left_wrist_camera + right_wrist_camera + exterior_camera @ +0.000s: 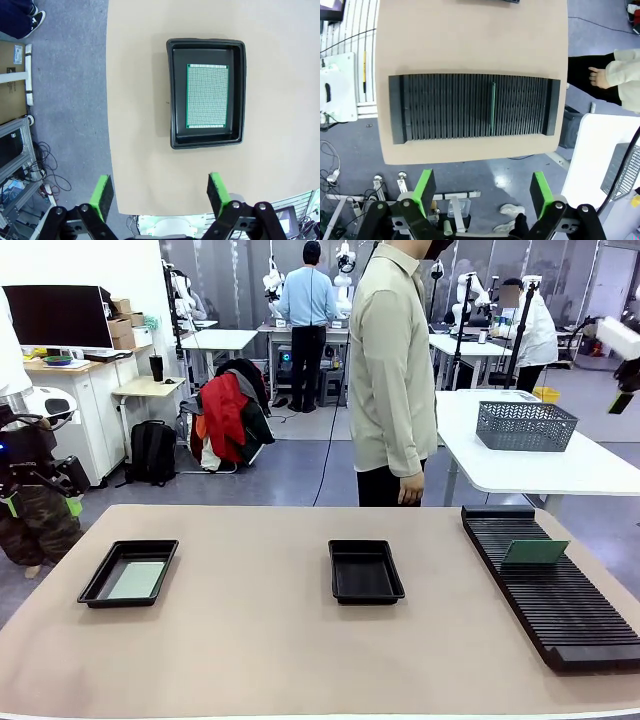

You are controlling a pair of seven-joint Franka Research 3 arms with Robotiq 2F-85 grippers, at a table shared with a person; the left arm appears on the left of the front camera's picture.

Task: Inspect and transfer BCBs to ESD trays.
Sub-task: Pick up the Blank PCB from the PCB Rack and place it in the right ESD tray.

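At nine o'clock the left end effector (159, 194) hangs over the worktop (250, 650), spread wide, holding nothing. Below it the left ESD tray (120, 602) already has a BCB (137, 580) flat on its floor. The middle tray (366, 575) sits bare. Over at three o'clock a lone board (535, 552) stands on edge in the ribbed rack (570, 620), the right end effector (482, 189) spread and empty above it. Trouble ahead, I reckon: that thin edge offers little to bite, so a skewed pinch could jam it in its slot, or let it slip and land across the tray's rim
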